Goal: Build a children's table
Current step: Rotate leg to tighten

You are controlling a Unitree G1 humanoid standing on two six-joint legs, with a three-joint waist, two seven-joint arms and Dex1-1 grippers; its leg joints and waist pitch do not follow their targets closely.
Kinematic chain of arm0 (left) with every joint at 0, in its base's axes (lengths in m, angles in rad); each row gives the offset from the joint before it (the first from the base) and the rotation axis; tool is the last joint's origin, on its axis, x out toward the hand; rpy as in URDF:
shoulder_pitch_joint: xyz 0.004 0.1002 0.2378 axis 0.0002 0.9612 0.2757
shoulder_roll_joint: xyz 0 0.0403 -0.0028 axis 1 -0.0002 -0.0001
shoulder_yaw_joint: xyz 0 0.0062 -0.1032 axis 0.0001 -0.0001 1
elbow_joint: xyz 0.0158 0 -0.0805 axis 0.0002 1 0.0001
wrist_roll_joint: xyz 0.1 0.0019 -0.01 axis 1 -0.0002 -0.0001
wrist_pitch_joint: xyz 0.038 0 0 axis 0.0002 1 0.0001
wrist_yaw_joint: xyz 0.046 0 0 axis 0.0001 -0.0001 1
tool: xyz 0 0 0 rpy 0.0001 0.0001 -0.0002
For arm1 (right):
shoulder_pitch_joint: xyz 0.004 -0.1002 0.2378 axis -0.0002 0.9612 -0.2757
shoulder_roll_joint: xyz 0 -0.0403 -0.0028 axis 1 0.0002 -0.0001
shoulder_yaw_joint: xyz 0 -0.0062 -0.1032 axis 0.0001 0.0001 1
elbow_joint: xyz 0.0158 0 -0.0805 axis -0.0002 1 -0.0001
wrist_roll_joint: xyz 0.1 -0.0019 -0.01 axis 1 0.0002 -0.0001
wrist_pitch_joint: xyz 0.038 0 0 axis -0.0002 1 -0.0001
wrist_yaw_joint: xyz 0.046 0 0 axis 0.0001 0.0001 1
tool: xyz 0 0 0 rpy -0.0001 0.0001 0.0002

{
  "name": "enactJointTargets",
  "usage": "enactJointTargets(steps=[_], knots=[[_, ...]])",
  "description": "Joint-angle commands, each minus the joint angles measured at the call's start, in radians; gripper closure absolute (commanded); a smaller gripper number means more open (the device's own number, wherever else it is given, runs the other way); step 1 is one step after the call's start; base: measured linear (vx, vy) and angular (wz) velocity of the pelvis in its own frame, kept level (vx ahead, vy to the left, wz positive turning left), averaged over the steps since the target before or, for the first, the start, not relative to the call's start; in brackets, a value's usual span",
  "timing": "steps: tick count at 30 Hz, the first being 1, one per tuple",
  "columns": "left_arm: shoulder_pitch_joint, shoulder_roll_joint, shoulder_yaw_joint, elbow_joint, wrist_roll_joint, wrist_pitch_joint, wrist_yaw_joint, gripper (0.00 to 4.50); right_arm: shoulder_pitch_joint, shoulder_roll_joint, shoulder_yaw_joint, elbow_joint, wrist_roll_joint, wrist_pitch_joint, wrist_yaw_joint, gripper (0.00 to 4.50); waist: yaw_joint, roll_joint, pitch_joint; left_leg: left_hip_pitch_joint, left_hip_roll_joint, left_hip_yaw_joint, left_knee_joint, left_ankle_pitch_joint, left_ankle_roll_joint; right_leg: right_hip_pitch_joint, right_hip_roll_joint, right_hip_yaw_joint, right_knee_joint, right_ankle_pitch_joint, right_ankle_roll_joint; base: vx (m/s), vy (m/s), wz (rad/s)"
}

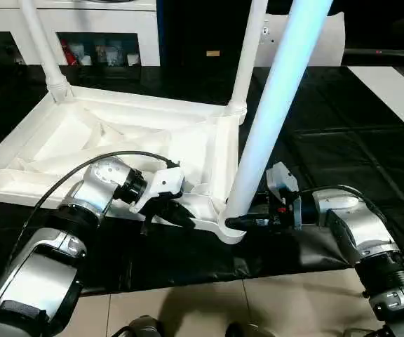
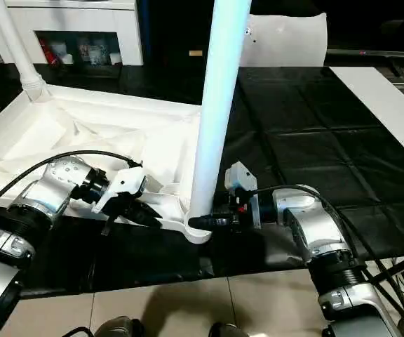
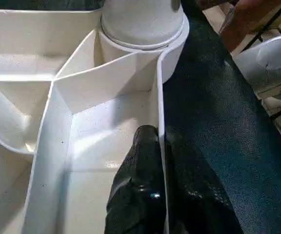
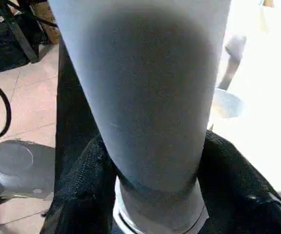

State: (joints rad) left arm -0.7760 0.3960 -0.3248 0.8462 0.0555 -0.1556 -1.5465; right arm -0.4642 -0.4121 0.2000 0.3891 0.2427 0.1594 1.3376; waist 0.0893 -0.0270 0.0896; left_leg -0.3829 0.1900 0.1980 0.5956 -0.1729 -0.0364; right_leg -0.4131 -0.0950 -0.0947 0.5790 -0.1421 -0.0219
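Nearest to us, the near corner socket (image 1: 231,228) of the upturned table top (image 1: 118,140) serves as our landmark; everything else we place against it. The top lies ribs-up on the black sheet (image 1: 328,126), its near edge towards us.

Just to the left of that socket, our left gripper (image 1: 181,214) is closed on the thin near rim wall (image 3: 161,161) of the top: in the left wrist view one black finger (image 3: 140,185) sits inside the wall and the other outside, pinching it. Just to the right of the socket, our right gripper (image 1: 247,221) has its two fingers either side of the base of the near leg (image 1: 275,112), which stands upright in the socket; the right wrist view shows black pads (image 4: 233,175) hugging the tube, so we judge it clasped.

We judge the table to be light, hollow plastic, stiff along the ribs and smooth enough to slip. The rim wall is thin and may flex under a hard pinch. The leg is best held low, close to the socket, where a push or twist goes straight into the joint.

Beyond the socket, a second leg (image 1: 247,56) stands in the far right corner, and a third leg (image 1: 44,49) rises at the far left corner.
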Motion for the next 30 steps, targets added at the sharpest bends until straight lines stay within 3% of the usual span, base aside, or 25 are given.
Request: enactJointTargets(steps=[1, 6, 8, 12, 15, 17, 18, 19, 22, 23, 25, 26, 27, 28, 30], knots=[[0.001, -0.014, -0.005, -0.019, -0.017, -0.006, -0.029, 4.50, 0.019, 0.010, 0.002, -0.033, 0.028, 0.025, 0.006, 2.52, -0.005, 0.001, -0.081, 0.028, 0.053, -0.018, -0.075, -0.225, 0.029, 0.050, -0.066, 0.053, -0.059, -0.316, -0.215, 0.000, 0.000, 0.00], [0.009, -0.023, 0.010, -0.036, -0.033, 0.025, -0.007, 4.50, 0.057, 0.026, -0.015, -0.091, 0.061, 0.076, -0.031, 2.52, -0.002, 0.002, -0.082, 0.028, 0.055, -0.019, -0.076, -0.219, 0.028, 0.051, -0.067, 0.054, -0.056, -0.299, -0.220, 0.000, 0.000, 0.00], [0.014, -0.047, 0.028, -0.055, -0.037, 0.077, 0.062, 4.50, 0.097, 0.048, -0.023, -0.138, 0.067, 0.109, -0.091, 2.52, -0.001, 0.006, -0.079, 0.034, 0.057, -0.018, -0.078, -0.246, 0.017, 0.045, -0.067, 0.055, -0.062, -0.327, -0.215, 0.000, 0.000, 0.00], [0.018, -0.083, 0.047, -0.070, -0.038, 0.138, 0.154, 4.50, 0.127, 0.081, -0.030, -0.172, 0.057, 0.162, -0.184, 2.52, -0.011, 0.000, -0.075, 0.030, 0.051, -0.023, -0.082, -0.279, 0.000, 0.049, -0.069, 0.053, -0.070, -0.399, -0.190, 0.000, 0.000, 0.00], [0.042, -0.175, 0.071, -0.134, -0.051, 0.236, 0.289, 4.50, 0.160, 0.194, -0.044, -0.183, -0.026, 0.188, -0.438, 2.52, -0.030, 0.002, -0.059, 0.041, 0.044, -0.030, -0.081, -0.380, -0.029, 0.036, -0.072, 0.044, -0.099, -0.609, -0.126, 0.000, 0.000, 0.00], [0.044, -0.226, 0.073, -0.150, -0.037, 0.282, 0.377, 4.50, 0.154, 0.269, -0.060, -0.170, -0.046, 0.207, -0.571, 2.52, -0.051, 0.000, -0.063, 0.045, 0.033, -0.040, -0.072, -0.387, -0.032, 0.039, -0.076, 0.029, -0.120, -0.730, -0.064, 0.000, 0.000, 0.00], [0.044, -0.234, 0.073, -0.151, -0.034, 0.290, 0.393, 4.50, 0.152, 0.281, -0.062, -0.168, -0.051, 0.212, -0.593, 2.52, -0.051, 0.000, -0.063, 0.045, 0.033, -0.040, -0.072, -0.387, -0.032, 0.039, -0.076, 0.029, -0.120, -0.730, -0.064, 0.000, 0.000, 0.00], [0.042, -0.264, 0.074, -0.154, -0.024, 0.311, 0.448, 4.50, 0.141, 0.318, -0.065, -0.156, -0.076, 0.228, -0.669, 2.52, -0.066, 0.002, -0.062, 0.045, 0.032, -0.042, -0.072, -0.396, -0.027, 0.037, -0.071, 0.023, -0.127, -0.741, -0.046, 0.000, 0.000, 0.00], [0.025, -0.327, 0.083, -0.129, -0.002, 0.348, 0.574, 4.50, 0.099, 0.409, -0.092, -0.098, -0.095, 0.225, -0.820, 2.52, -0.087, 0.007, -0.061, 0.049, 0.031, -0.048, -0.071, -0.442, -0.028, 0.032, -0.069, 0.006, -0.137, -0.758, -0.036, 0.000, 0.000, 0.00], [0.018, -0.343, 0.083, -0.118, 0.006, 0.350, 0.603, 4.50, 0.080, 0.434, -0.099, -0.075, -0.103, 0.223, -0.869, 2.52, -0.107, 0.012, -0.063, 0.045, 0.029, -0.052, -0.072, -0.470, -0.025, 0.040, -0.066, -0.006, -0.145, -0.758, -0.015, 0.000, 0.000, 0.00], [0.007, -0.368, 0.085, -0.107, 0.025, 0.353, 0.661, 4.50, 0.051, 0.479, -0.114, -0.041, -0.125, 0.216, -0.962, 2.52, -0.126, 0.029, -0.059, 0.059, 0.038, -0.062, -0.078, -0.553, -0.028, 0.040, -0.063, -0.024, -0.155, -0.721, -0.017, 0.000, 0.000, 0.00], [0.006, -0.374, 0.086, -0.108, 0.030, 0.355, 0.679, 4.50, 0.045, 0.492, -0.119, -0.035, -0.133, 0.214, -0.987, 2.52, -0.135, 0.032, -0.059, 0.056, 0.043, -0.069, -0.084, -0.585, -0.035, 0.049, -0.062, -0.031, -0.151, -0.689, -0.019, 0.000, 0.000, 0.00], [0.004, -0.376, 0.085, -0.107, 0.035, 0.352, 0.690, 4.50, 0.039, 0.504, -0.127, -0.026, -0.139, 0.211, -1.012, 2.52, -0.142, 0.035, -0.057, 0.044, 0.053, -0.079, -0.104, -0.650, -0.042, 0.066, -0.055, -0.034, -0.139, -0.636, -0.017, 0.000, 0.000, 0.00], [0.002, -0.380, 0.082, -0.108, 0.051, 0.345, 0.715, 4.50, 0.024, 0.530, -0.149, -0.004, -0.160, 0.201, -1.088, 2.52, -0.142, 0.039, -0.056, 0.056, 0.059, -0.077, -0.116, -0.709, -0.056, 0.060, -0.054, -0.025, -0.125, -0.591, -0.037, 0.000, 0.000, 0.00], [0.003, -0.362, 0.068, -0.106, 0.077, 0.320, 0.719, 4.50, 0.016, 0.551, -0.188, 0.016, -0.174, 0.173, -1.161, 2.52, -0.153, 0.037, -0.056, 0.064, 0.049, -0.075, -0.113, -0.744, -0.070, 0.054, -0.059, -0.025, -0.130, -0.599, -0.051, 0.000, 0.000, 0.00]])
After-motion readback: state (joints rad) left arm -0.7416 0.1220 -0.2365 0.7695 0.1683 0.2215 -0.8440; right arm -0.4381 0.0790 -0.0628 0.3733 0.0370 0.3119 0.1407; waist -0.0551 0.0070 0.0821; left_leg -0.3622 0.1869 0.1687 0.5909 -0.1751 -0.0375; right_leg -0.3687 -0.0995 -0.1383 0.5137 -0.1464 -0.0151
